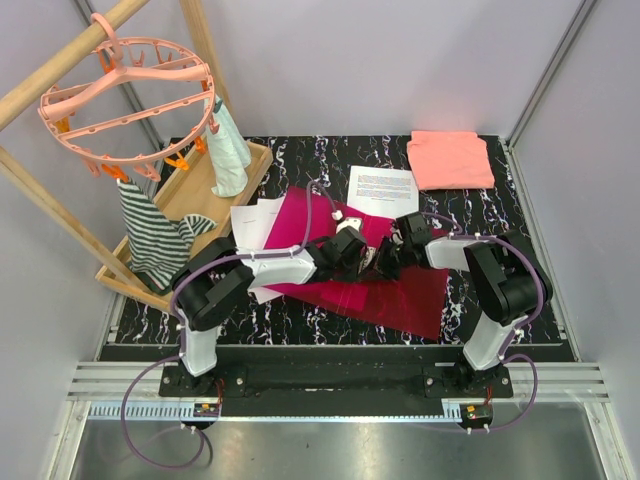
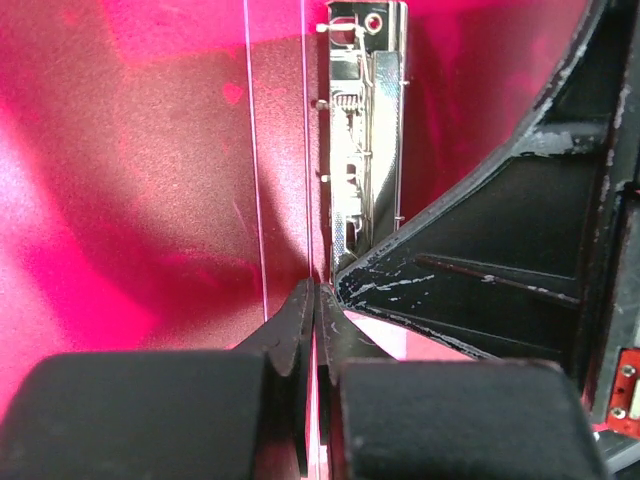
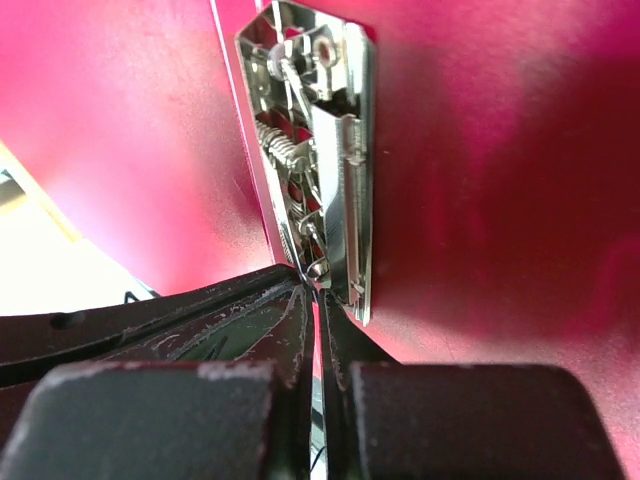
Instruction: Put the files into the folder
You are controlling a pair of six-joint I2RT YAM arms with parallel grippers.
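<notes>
**Both jaws nipped shut at folder's clip**

Top view: folder (image 1: 415,295) lies open on counter (image 1: 300,158), inside up. Its long spread runs diag. from far-left to near-right. Files (image 1: 383,190): one sheet just beyond folder, others at its left edge, partly under the flap. Print too small to read. L arm (image 1: 285,265) and R arm (image 1: 445,250) meet over folder's middle and hide the spot where the jaws touch down. Pink cloth (image 1: 450,158) sits far-right, well apart.

L wrist: L jaws closed to a thin slit, tips on the red inside next to the spine creases. Clip (image 2: 365,130) stands just beyond, long axis up-down in frame, top cut off. Black scratched R finger (image 2: 480,260) crosses at right.

R wrist: R jaws also closed to a slit, tips at clip's (image 3: 315,150) near end. Can't tell if they pinch any part of it. Pale blur at lower left, unclear.
</notes>
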